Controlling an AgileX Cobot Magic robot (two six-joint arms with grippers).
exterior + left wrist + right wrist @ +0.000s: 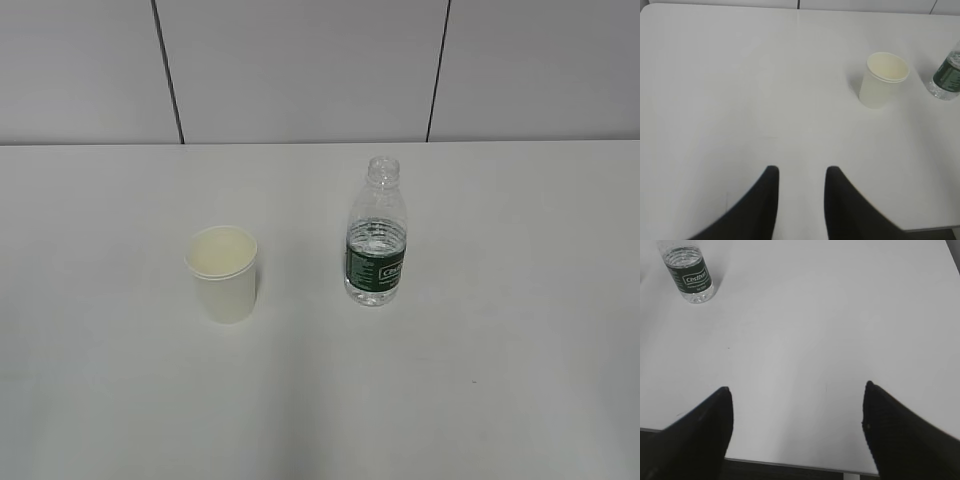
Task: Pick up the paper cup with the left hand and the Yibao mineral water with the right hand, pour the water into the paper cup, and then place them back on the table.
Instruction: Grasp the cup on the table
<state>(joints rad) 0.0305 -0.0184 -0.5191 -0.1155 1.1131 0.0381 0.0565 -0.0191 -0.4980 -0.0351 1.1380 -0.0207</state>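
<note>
The cream-white paper cup (222,272) stands upright on the white table (480,380), left of centre. The Yibao mineral water bottle (376,235), clear with a dark green label and no cap, stands upright to its right, apart from it. Neither arm shows in the exterior view. In the left wrist view my left gripper (800,172) is open and empty, with the cup (882,81) far ahead to the right and the bottle (946,79) at the right edge. In the right wrist view my right gripper (797,390) is wide open and empty, with the bottle (690,274) far ahead at top left.
A grey panelled wall (300,70) stands behind the table's far edge. The table's near edge (790,464) runs just below the right gripper's fingers, and its corner edge (935,229) shows at the lower right of the left wrist view.
</note>
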